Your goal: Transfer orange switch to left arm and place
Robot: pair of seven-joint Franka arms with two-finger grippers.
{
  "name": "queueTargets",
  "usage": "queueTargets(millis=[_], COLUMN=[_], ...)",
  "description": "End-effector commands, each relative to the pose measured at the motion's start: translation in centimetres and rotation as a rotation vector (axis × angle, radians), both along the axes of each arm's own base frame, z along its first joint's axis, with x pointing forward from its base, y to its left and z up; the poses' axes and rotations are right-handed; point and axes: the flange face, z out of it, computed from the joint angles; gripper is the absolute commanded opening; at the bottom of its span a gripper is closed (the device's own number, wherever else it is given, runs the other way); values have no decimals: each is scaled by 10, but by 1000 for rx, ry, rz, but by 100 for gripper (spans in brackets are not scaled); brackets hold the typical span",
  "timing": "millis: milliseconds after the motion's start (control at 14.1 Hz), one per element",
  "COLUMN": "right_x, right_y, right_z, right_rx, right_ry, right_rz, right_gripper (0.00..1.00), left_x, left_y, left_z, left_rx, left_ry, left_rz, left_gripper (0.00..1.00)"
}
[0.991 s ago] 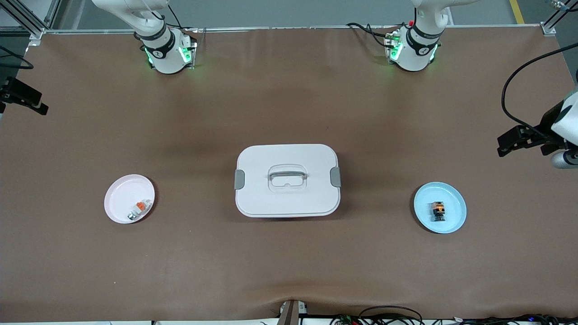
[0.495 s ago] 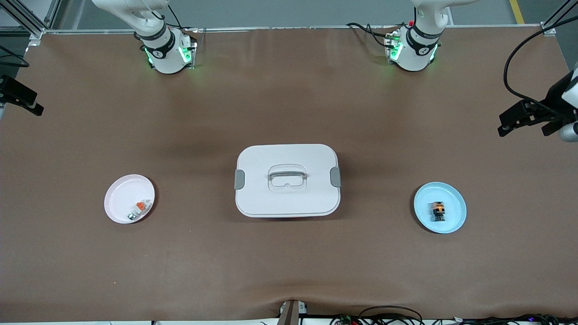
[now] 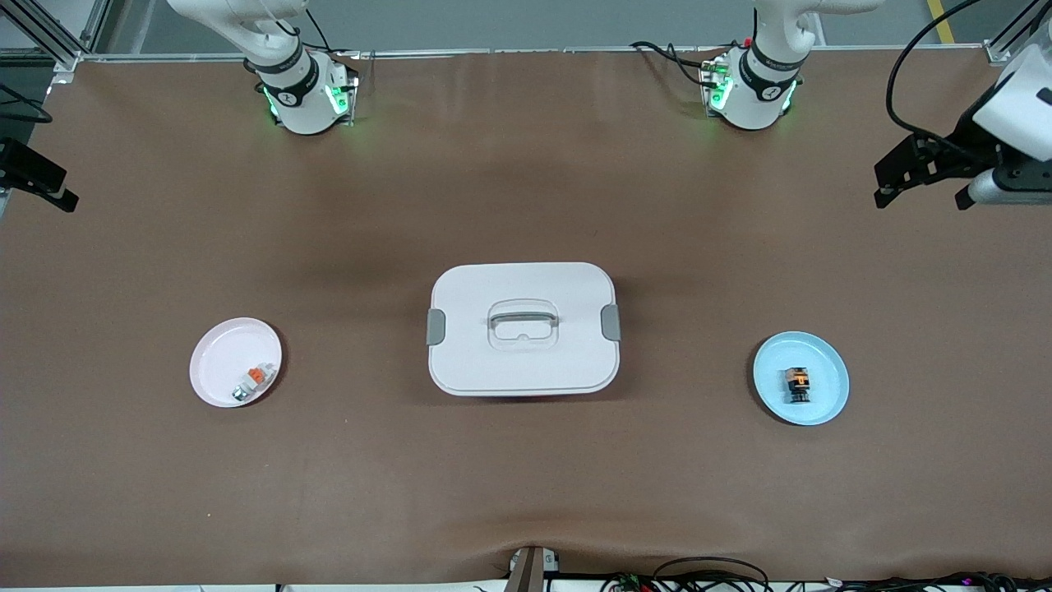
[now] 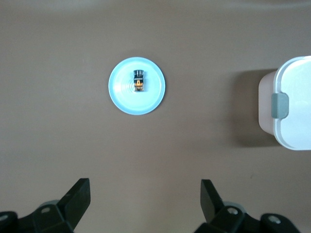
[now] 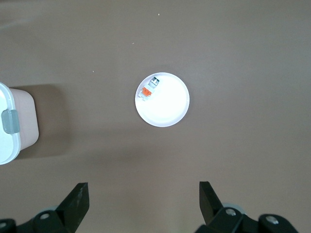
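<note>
Jaws: left gripper point(image 4: 145, 199) and right gripper point(image 5: 144, 199) both gaping apart, hovering high.
Table point(image 3: 526, 485): brown, lying under both.
Switch point(image 3: 796, 385): sitting on blue plate point(image 3: 830, 395).

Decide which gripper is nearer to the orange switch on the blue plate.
Left. The left gripper hangs open over the table at the orange switch's end; the right gripper waits open at the other end, past the box.
</note>
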Motion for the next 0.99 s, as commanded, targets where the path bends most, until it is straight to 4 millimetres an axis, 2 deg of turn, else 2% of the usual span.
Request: queueTargets(millis=[0,354,495,637,920], right_x=[-4,-3,-3,-3,-3], right_y=[0,-1,-1,-1,-1], right_z=[6,6,6,5,4], right_rx=[3,2,2,2,3], right_ry=[-13,-22,-19,-17,-14], right_rz=[-8,-9,-9,-9,-9], right_gripper=[100,100,100,100,100], left_x=[-26,-32,-33,-30,-29], left_y=[2,14,25,26,27], left_z=[-3,2,17,28,27], left_rx=[-14,-9,-11,-5,4], left_ry=[16,41,35,19,28], left_rz=[5,8,14,26,26], left_gripper=[100,100,100,100,100])
